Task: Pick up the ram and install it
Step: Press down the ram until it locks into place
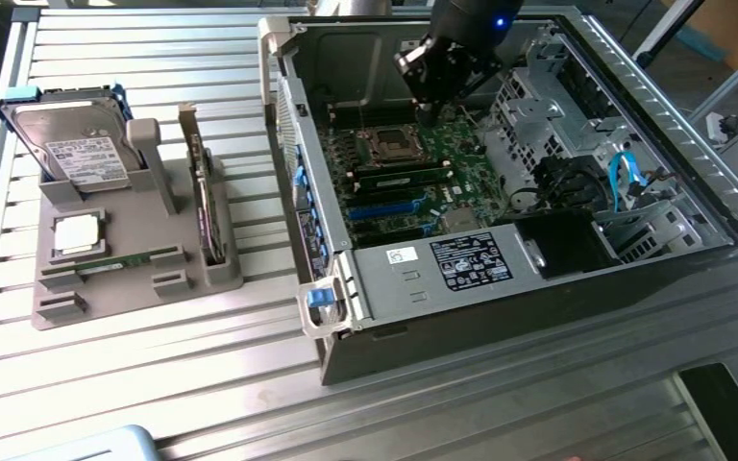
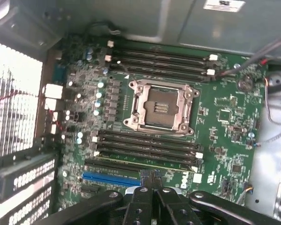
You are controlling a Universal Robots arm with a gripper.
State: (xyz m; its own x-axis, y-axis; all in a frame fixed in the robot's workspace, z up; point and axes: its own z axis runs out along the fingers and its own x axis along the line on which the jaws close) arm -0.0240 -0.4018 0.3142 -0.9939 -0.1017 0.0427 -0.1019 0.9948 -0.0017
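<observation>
Robotics lab: slatted aluminium bench (image 1: 151, 384)

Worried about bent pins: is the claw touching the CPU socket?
Apart. The wrist view shows the shut claw clear of the CPU socket, with memory slots lying between them.

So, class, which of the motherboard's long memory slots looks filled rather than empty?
The slot closest to the gripper, next to the blue slot: a green board edge runs along it, while the other memory slots are dark, empty channels.
</observation>
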